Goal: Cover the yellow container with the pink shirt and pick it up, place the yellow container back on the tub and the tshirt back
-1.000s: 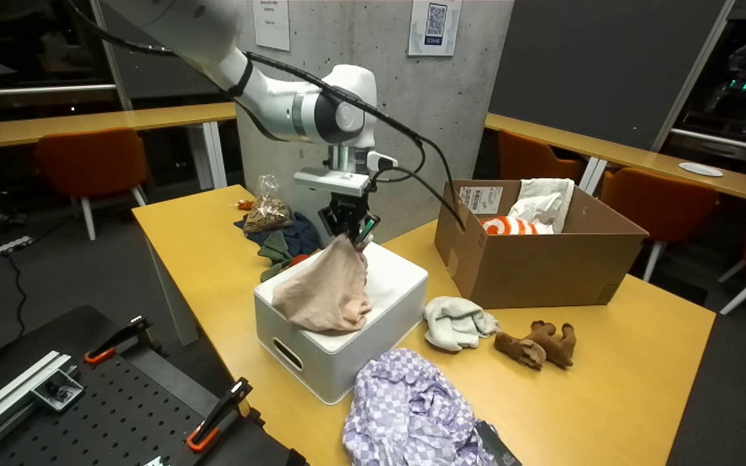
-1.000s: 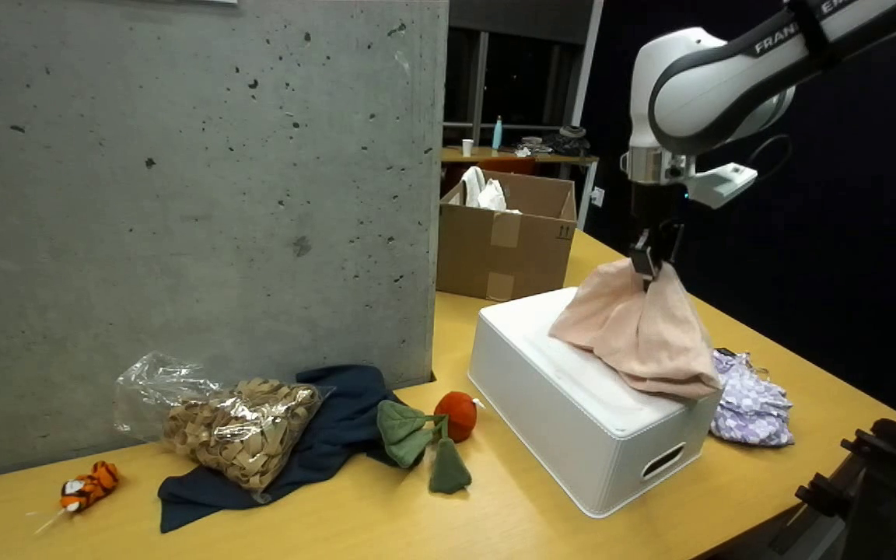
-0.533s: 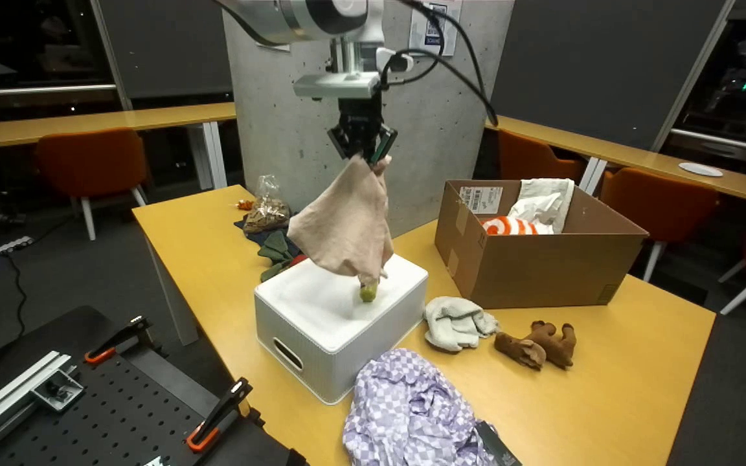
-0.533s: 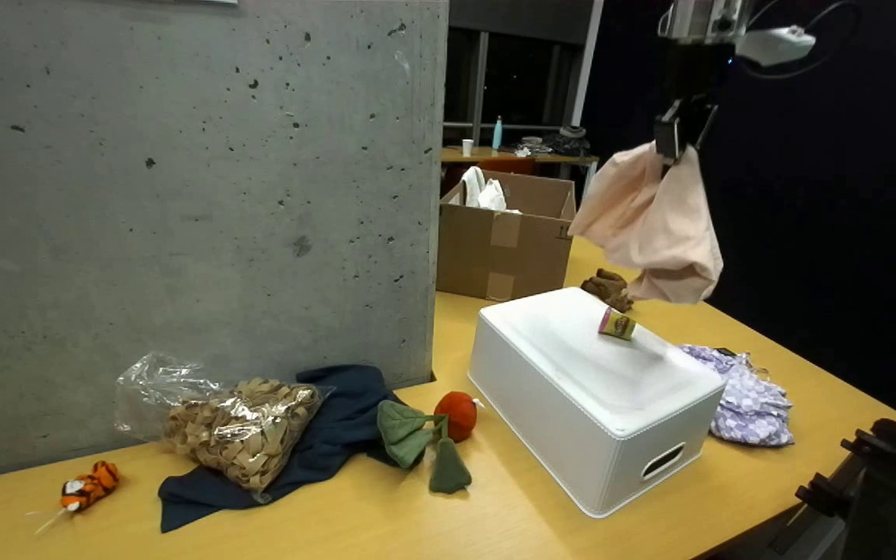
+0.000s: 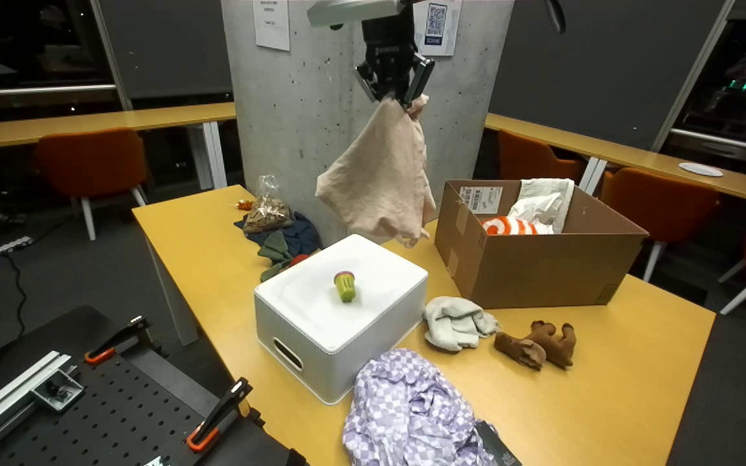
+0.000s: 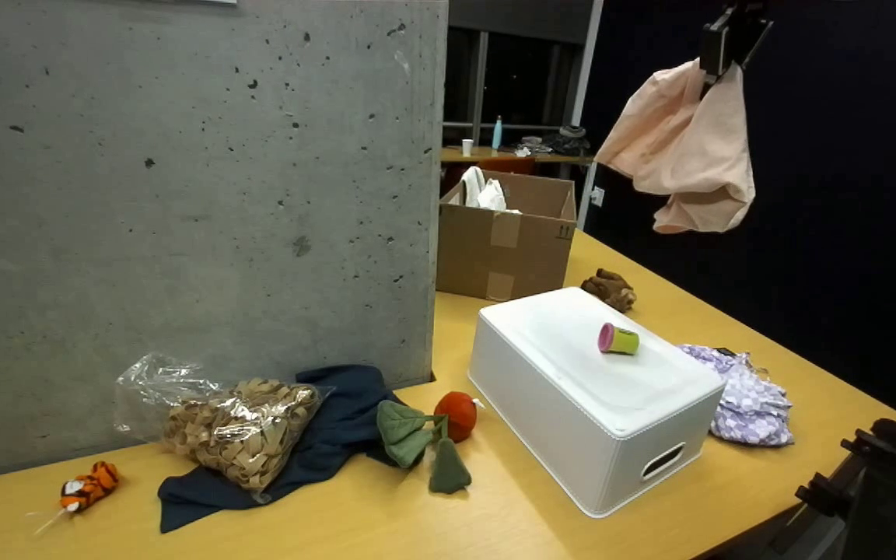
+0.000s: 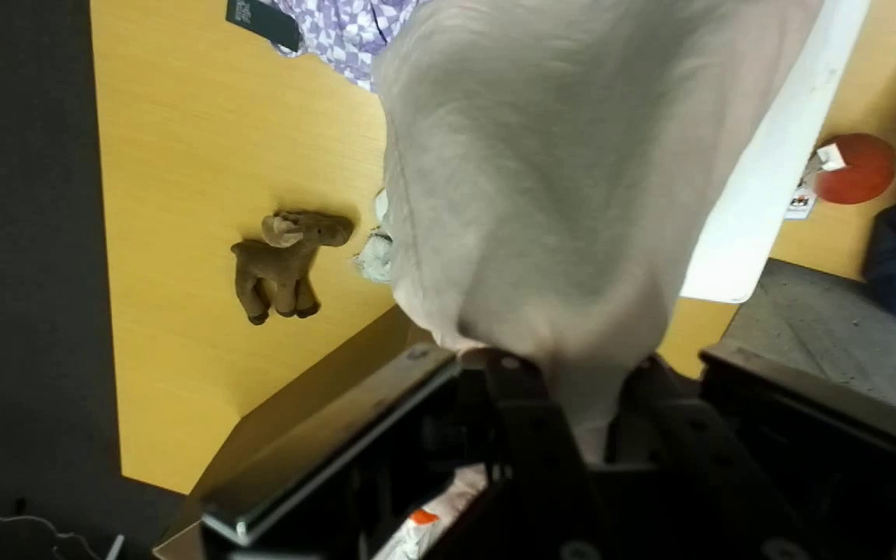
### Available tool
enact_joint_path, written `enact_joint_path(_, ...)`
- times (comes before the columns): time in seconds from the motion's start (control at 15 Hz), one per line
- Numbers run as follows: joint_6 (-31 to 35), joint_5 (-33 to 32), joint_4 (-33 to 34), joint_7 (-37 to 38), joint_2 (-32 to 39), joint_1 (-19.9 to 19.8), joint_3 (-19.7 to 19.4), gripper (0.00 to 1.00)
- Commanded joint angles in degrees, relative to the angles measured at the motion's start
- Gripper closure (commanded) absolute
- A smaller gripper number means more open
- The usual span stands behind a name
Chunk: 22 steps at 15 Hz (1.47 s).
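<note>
One cup (image 6: 619,340), on its side on top of the tub (image 5: 308,298), uncovered. Well above, the gripper (image 5: 404,102), clamped on the shirt (image 5: 383,175), which hangs clear of both. From the gripper the cup lies below and off toward the frame's left in both exterior views; only the one gripper to send. In the wrist view the shirt fills the middle and the cup does not show. Cup's long axis: flat, slantwise across the tub's top, parallel to neither pair of edges. Pink end points toward the pillar (image 6: 207,194); yellow base toward the tub corner nearest the purple cloth (image 5: 412,408). Judged: if covering comes next, the shirt should come down and across, over that axis; if only the shirt's return is left, the cup needs no touch. Lying so, it would likely roll crosswise should the shirt drag on it.
</note>
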Motion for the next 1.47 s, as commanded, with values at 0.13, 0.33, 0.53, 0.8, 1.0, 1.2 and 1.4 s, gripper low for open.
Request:
enact_joint_path(0.13, 0.77, 1.56, -0.06, -0.72, 1.77, -2.23, -1.22, 0.96)
enact_joint_path(0.33, 3.62, 2.07, -0.31, -0.5, 7.39, -4.33, -1.98, 0.96)
enact_joint_path(0.53, 7.11, 3.41, 1.42, 0.69, 15.81, -6.63, -2.36, 0.96)
enact_joint_path(0.8, 10.15, 6.7, 6.07, 0.29, 29.06, -9.41, -1.42, 0.96)
enact_joint_path(1.0, 10.26, 8.75, 11.26, 0.37, 37.92, -10.17, -0.75, 0.96)
enact_joint_path(1.2, 9.42, 9.44, 15.35, 0.0, 42.75, -10.67, -0.79, 0.6)
enact_joint_path(1.4, 9.67, 9.22, 16.59, -0.25, 43.05, -11.25, -1.2, 0.44)
